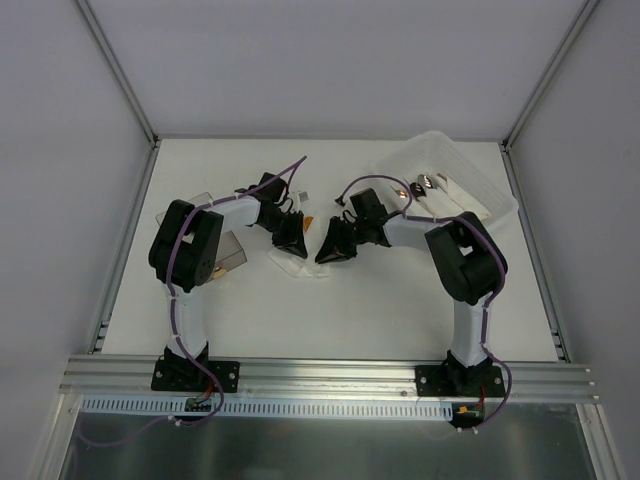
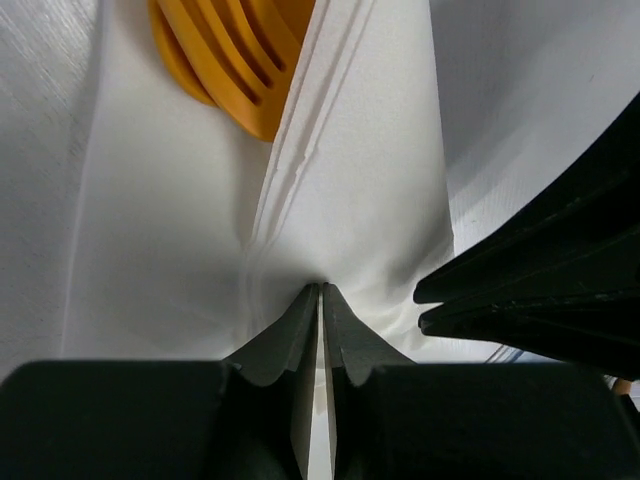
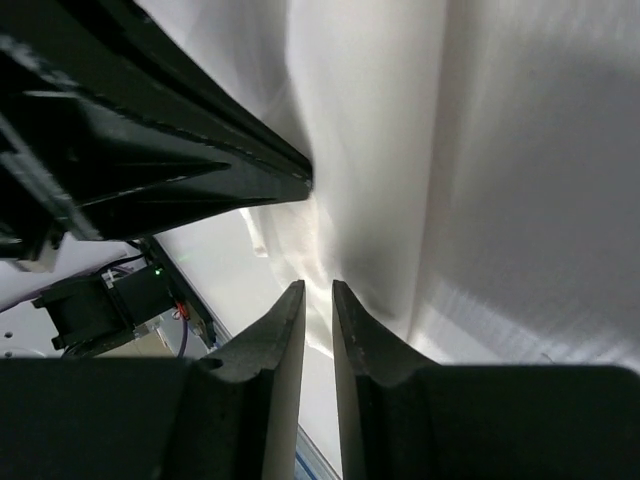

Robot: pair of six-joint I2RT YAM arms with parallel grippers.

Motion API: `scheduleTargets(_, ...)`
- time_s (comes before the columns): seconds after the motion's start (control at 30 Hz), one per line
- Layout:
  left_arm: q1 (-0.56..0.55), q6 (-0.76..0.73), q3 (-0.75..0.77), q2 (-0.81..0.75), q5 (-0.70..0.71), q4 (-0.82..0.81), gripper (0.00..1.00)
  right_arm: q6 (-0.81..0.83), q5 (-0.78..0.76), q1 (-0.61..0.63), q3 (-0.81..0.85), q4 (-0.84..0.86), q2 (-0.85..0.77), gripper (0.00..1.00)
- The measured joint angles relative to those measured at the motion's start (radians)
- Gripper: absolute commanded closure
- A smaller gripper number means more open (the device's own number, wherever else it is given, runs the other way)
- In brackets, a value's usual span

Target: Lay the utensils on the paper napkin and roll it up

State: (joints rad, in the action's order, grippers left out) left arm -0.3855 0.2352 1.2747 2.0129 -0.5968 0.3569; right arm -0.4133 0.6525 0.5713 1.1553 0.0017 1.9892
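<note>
The white paper napkin (image 1: pixel 298 264) lies bunched on the table between my two grippers. An orange utensil (image 2: pixel 235 60), a fork head, rests on it, partly covered by a raised fold of the paper napkin (image 2: pixel 350 150). A speck of the orange utensil (image 1: pixel 309 222) shows from above. My left gripper (image 2: pixel 321 288) is shut, pinching a pucker of the napkin at its tips. My right gripper (image 3: pixel 318 285) faces it from the right, its jaws a narrow slit apart with a crumpled ridge of the paper napkin (image 3: pixel 360 150) just beyond the tips. The rest of the utensils are hidden.
A translucent white tray (image 1: pixel 487 180) with small shiny bits stands at the back right. A smoky clear box (image 1: pixel 232 256) sits beside the left arm's elbow. Grey walls enclose the table on three sides. The two grippers' fingers nearly touch.
</note>
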Motion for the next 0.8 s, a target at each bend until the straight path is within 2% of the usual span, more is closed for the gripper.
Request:
scheduleTargets(0.4, 0.001, 0.009, 0.012, 0.015, -0.009, 0.000, 0.98, -0.024, -0.017, 0.000, 0.037, 0.081, -0.013, 0.97)
scheduleTargets(0.8, 0.001, 0.010, 0.012, 0.015, -0.009, 0.000, 0.98, -0.040, -0.078, 0.010, 0.098, 0.101, 0.097, 1.00)
